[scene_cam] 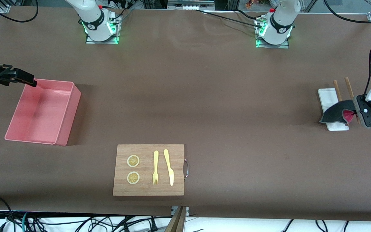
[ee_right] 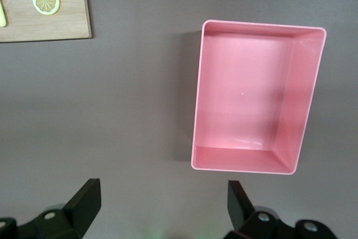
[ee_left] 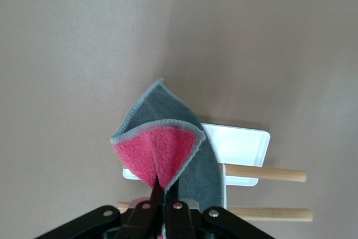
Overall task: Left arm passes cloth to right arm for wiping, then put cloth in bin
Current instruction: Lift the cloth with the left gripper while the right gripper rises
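Over the white tray at the left arm's end of the table, the left gripper (scene_cam: 355, 113) has its fingers pressed together on the cloth (scene_cam: 336, 112), pinching it at a corner. Its wrist is tilted only slightly, so the black jaws point down toward the table. The cloth hangs floppy from the pinch: fuzzy dark grey outside with a pale stitched edge, folded into a cone that shows its bright pink fleece face in the left wrist view (ee_left: 159, 152). Its loose end droops over the tray (scene_cam: 328, 96), a narrow flat white rectangle. Two round wooden sticks (scene_cam: 349, 88) lie side by side, beside and partly over the tray.

Above the table just beside the bin, at the right arm's end, the right gripper (ee_right: 162, 205) waits with its fingers spread wide and nothing between them. The bin (scene_cam: 72, 96) is a salmon-pink rectangular tub with tall smooth walls, well apart from the cloth.

Nearer the front camera lies a wooden cutting board (scene_cam: 148, 190) with a metal handle, carrying two lemon slices (scene_cam: 133, 161), a yellow fork (scene_cam: 155, 167) and a yellow knife (scene_cam: 169, 167).
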Robot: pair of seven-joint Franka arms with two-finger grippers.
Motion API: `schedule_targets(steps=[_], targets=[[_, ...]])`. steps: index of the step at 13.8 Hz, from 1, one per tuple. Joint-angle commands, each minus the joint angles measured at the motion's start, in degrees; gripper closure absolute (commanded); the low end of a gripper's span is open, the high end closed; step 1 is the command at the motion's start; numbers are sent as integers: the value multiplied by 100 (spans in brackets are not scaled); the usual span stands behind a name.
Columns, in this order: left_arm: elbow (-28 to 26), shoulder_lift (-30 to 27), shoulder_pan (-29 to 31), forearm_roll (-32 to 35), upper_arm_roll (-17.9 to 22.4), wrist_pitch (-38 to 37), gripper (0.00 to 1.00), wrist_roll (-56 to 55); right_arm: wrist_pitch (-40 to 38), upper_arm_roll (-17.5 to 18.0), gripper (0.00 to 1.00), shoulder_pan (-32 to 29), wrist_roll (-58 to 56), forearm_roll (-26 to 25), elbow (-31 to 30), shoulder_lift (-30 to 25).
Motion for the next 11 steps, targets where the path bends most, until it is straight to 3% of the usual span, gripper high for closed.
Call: schedule_targets(steps=[1, 5, 11], targets=[[586, 26, -235, -236, 35, -534, 100, -129, -113, -13, 0, -5, -37, 79, 32, 111], [1245, 26, -761, -202, 35, -1062, 100, -560, -140, 5, 0, 197, 112, 122, 84, 129], [1897, 18, -1737, -263, 27, -2046, 100, -2202, -26, 14, 0, 706, 2069, 807, 93, 295]])
